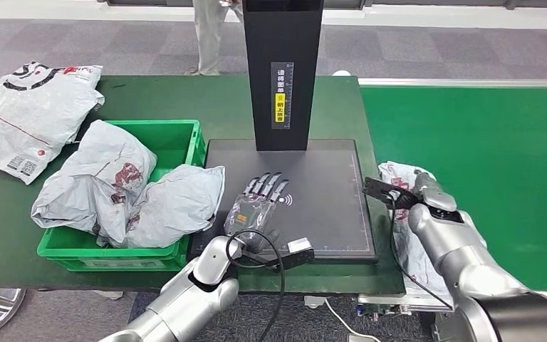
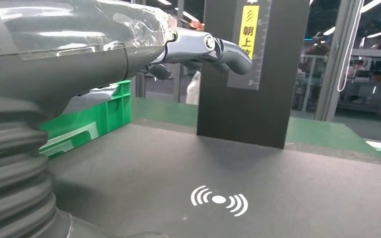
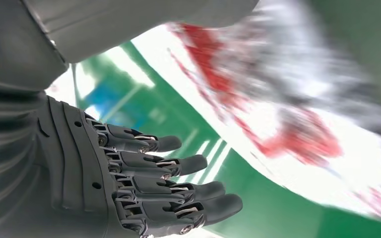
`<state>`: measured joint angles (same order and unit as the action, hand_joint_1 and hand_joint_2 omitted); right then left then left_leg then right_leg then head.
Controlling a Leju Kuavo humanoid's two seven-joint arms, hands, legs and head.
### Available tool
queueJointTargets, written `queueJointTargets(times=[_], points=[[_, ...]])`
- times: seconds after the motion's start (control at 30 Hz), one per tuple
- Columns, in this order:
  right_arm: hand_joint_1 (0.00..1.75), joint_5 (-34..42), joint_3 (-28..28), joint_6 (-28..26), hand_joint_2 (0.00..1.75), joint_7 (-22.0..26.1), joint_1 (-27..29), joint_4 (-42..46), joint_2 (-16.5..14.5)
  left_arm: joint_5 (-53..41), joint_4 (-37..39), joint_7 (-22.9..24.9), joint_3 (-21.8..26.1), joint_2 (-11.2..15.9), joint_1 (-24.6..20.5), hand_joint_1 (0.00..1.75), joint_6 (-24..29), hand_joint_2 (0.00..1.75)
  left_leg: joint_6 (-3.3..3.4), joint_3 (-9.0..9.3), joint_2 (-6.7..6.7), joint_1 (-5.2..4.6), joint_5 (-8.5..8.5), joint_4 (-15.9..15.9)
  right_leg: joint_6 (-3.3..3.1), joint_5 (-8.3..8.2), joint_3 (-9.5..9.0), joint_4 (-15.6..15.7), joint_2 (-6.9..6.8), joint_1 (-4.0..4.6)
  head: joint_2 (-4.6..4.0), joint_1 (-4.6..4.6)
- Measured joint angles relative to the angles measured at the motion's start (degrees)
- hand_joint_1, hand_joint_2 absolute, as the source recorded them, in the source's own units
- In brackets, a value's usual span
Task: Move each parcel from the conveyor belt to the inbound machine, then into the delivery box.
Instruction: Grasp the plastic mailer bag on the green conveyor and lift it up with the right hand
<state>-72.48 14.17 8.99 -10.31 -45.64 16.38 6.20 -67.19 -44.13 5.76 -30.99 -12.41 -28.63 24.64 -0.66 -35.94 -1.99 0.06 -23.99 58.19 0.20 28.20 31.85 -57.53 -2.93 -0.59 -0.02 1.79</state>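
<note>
A white parcel with red print (image 1: pixel 401 231) lies at the near left edge of the green conveyor belt (image 1: pixel 484 157). My right hand (image 1: pixel 425 187) is at this parcel's far end, and its fingers (image 3: pixel 178 188) are stretched out beside the blurred parcel (image 3: pixel 287 99) and hold nothing. I cannot tell whether they touch it. Over the inbound machine's black platform (image 1: pixel 327 206) hovers my left hand (image 1: pixel 260 199), flat, fingers apart and empty, near the white signal mark (image 2: pixel 219 200). The green delivery box (image 1: pixel 178 139) holds two crumpled grey parcels (image 1: pixel 107 178).
The machine's black column (image 1: pixel 282 71) rises at the platform's far edge. Another white parcel (image 1: pixel 32 114) lies on the green table at far left. A person (image 1: pixel 206 35) stands beyond the table. A cable loops by my left wrist (image 1: pixel 256 249).
</note>
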Motion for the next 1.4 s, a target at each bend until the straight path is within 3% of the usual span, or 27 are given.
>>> queueJointTargets(times=[0.23, 0.5, 1.2, 1.33, 1.4], points=[[0.0, 1.62, 0.05, -2.49, 1.75, 0.24, 5.35, 0.02, 5.11, -0.5, -0.44, 0.4, 0.0, 1.05, 1.53, 0.0, 0.05, 1.75, 0.02, -0.01, 0.0, -0.02, -0.03, 0.0, 0.02, 0.02, 0.01, 0.0, 0.0, -0.01, 0.01, 0.0], [0.0, 3.72, 0.05, -3.66, 1.75, 0.29, 9.65, 0.02, 8.46, -1.26, -2.12, 0.84, 0.0, 1.71, 2.9, 0.0, -1.27, 1.75, 0.02, -0.01, 0.01, -0.01, -0.03, -0.01, 0.04, 0.04, 0.01, 0.0, -0.02, -0.01, 0.01, 0.0], [0.04, 4.61, 0.04, -4.54, 1.75, 0.54, 11.59, 0.06, 9.1, -1.68, -3.99, 0.91, 0.0, 1.9, 3.61, 0.0, -1.69, 1.75, 0.03, 0.0, -0.01, -0.02, -0.03, 0.01, 0.05, 0.03, -0.02, 0.01, -0.04, -0.03, 0.01, 0.0], [1.75, 4.89, 0.04, -4.59, 1.75, 0.67, 11.68, 0.06, 9.1, -1.7, -4.01, 0.91, 0.0, 1.9, 3.62, 0.0, -1.74, 1.75, 0.03, 0.0, -0.01, -0.02, -0.03, 0.01, 0.05, 0.03, -0.03, 0.01, -0.04, -0.03, 0.01, 0.0], [1.75, 5.73, 0.02, -5.12, 1.75, 1.07, 12.1, 0.08, 9.09, -1.83, -4.09, 0.92, 0.0, 1.91, 3.64, 0.0, -2.01, 1.75, 0.03, 0.01, -0.01, -0.01, -0.03, 0.02, 0.05, 0.03, -0.04, 0.01, -0.04, -0.03, 0.01, 0.0]])
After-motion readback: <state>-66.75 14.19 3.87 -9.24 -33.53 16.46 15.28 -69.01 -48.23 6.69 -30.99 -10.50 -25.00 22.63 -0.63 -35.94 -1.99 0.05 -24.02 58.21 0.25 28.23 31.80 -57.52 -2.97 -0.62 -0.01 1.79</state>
